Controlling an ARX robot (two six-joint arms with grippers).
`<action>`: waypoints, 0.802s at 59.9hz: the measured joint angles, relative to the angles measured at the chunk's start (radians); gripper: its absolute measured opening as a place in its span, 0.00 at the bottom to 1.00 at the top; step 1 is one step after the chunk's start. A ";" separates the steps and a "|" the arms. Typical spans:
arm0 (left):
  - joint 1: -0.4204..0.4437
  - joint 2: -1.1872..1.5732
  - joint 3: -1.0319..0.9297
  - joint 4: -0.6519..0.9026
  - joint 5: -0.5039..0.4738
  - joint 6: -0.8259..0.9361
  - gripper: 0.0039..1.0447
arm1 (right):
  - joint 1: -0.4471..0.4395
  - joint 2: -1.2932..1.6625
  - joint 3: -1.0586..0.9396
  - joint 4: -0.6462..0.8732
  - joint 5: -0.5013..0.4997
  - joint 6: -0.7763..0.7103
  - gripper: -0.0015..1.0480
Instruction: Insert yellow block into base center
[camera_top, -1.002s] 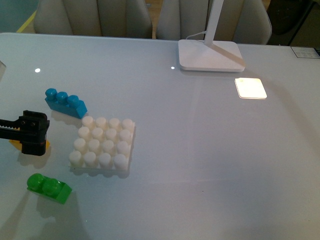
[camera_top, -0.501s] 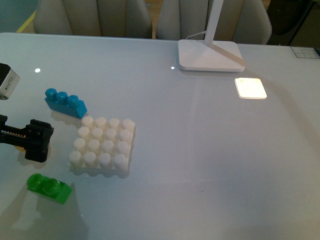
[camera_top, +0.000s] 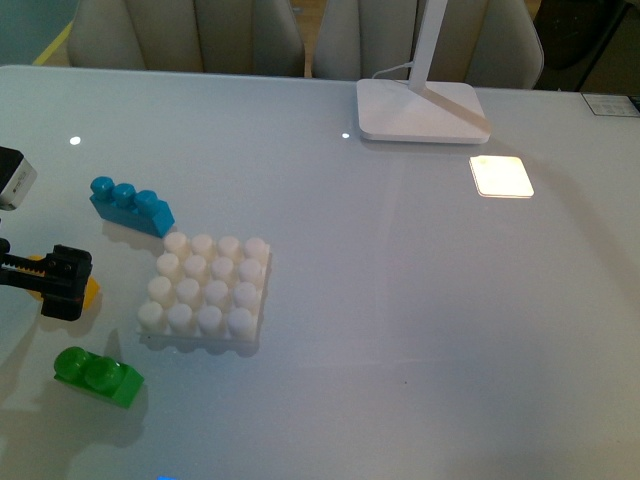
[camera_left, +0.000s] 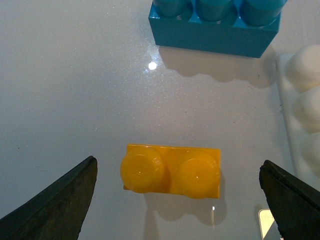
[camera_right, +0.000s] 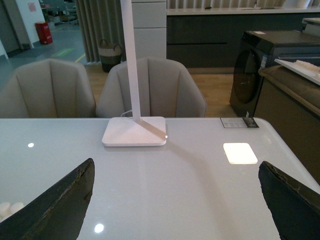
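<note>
The left end effector (camera_left: 177, 162) is spread wide, its two dark fingers (camera_left: 60, 200) standing well apart on either side of the yellow block (camera_left: 171, 171) and not touching it. The block lies flat on the tabletop (camera_top: 400, 300), studs up, its long side running across the gap between the fingers.

Compared with a second ago, the front view shows the left end effector (camera_top: 62, 282) lower in the frame and a little further left than half a second ago. A sliver of orange now peeks out on the side facing the base (camera_top: 205, 290). This reads as a descent onto the block, with the pinch not yet made, so the task is probably at the pick-up step. Lifting and pressing the block onto the middle studs still lie ahead.

Just beyond the block sits the blue brick (camera_left: 215, 27). The base is close beside it, and the green brick (camera_top: 98, 376) lies nearer the robot.

The right end effector (camera_right: 175, 165) is also spread, holding nothing, and faces the lamp foot (camera_right: 134, 131).
</note>
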 joint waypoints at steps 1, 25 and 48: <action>0.005 0.006 0.006 -0.005 0.000 0.003 0.93 | 0.000 0.000 0.000 0.000 0.000 0.000 0.92; 0.053 0.041 0.050 -0.028 0.024 0.045 0.93 | 0.000 0.000 0.000 0.000 0.000 0.000 0.92; 0.056 0.091 0.070 -0.029 0.049 0.063 0.93 | 0.000 0.000 0.000 0.000 0.000 0.000 0.92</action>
